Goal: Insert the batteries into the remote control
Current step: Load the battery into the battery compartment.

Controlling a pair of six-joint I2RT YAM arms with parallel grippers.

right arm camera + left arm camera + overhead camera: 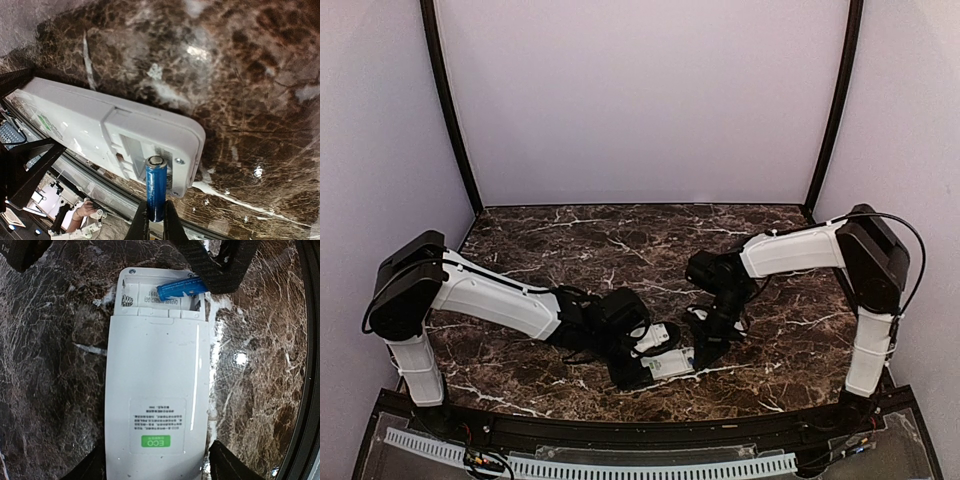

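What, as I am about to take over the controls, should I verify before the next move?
1. Battery compartment of the flat white plastic remote control uncovered: ok.
2. Right gripper shut on the small blue cylindrical battery: ok.
3. Battery lying flat in its slot: not ok, it is angled.
4. Left gripper clamping the remote: not yet, fingers still closing on both long edges.
5. Polarity matched to the metal spring: cannot tell.

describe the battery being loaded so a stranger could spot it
On the marble table, near its front edge, a white remote control lies back up with its battery bay open. The battery is the blue cylinder tilted over that bay, pinched in the right arm's fingers; its neighbours are white or black.
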